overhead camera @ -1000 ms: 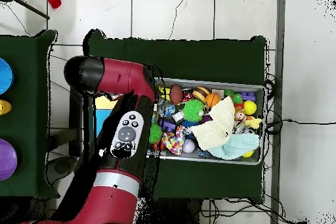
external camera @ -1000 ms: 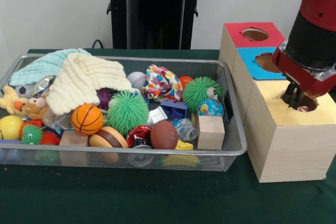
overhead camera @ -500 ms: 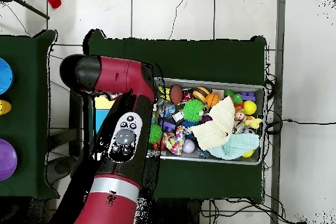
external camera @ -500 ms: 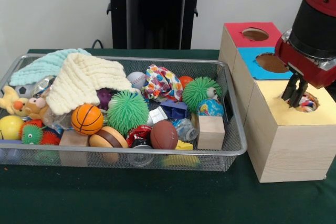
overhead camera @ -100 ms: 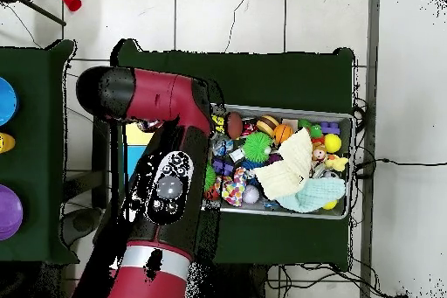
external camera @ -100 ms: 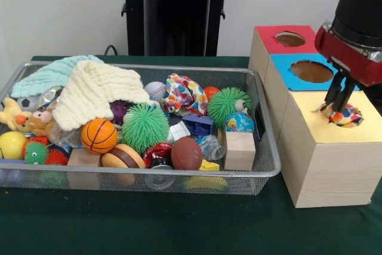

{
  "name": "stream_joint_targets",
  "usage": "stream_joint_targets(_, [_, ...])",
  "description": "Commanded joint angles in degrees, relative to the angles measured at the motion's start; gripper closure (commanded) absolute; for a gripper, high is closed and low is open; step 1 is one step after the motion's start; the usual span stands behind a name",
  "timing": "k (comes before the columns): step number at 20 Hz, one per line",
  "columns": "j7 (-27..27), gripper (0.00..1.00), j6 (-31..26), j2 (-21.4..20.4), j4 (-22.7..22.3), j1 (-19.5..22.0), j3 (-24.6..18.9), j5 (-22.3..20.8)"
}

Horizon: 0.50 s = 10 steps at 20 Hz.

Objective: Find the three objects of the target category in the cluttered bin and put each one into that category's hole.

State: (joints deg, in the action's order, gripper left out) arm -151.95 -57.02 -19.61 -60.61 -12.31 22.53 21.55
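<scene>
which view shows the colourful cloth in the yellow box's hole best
The front view: the patterned cloth sits in the yellow box hole, just under the claw. In the overhead view the arm covers that box, so the cloth is hidden.

The front view looks close and at a downward slant across the green table point(external camera @ -100 ms: 179, 225), taking in the bin point(external camera @ -100 ms: 137, 123) to the left of the claw point(external camera @ -100 ms: 338, 95) and the boxes point(external camera @ -100 ms: 322, 141) directly under it. The overhead view looks straight down from high up, showing floor around the table point(overhead camera @ -100 ms: 262, 72); the arm point(overhead camera @ -100 ms: 166, 181) hides the claw. Both views share the bin point(overhead camera @ -100 ms: 279, 159) and table.
</scene>
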Motion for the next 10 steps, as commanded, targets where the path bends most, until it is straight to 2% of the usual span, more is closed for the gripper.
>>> stream_joint_targets(1, [-3.2,1.00,-3.9,-2.9,-1.7,3.0,-2.1,-2.0])
stream_joint_targets(2, [-3.5,0.00,-3.8,-2.8,-1.7,3.1,-2.3,-2.2])
stream_joint_targets(7, [-2.2,0.00,-1.7,-3.1,-2.6,3.5,-3.3,-2.3])
stream_joint_targets(10, [-3.1,0.00,-3.0,-3.0,-2.5,3.2,-2.6,-2.9])
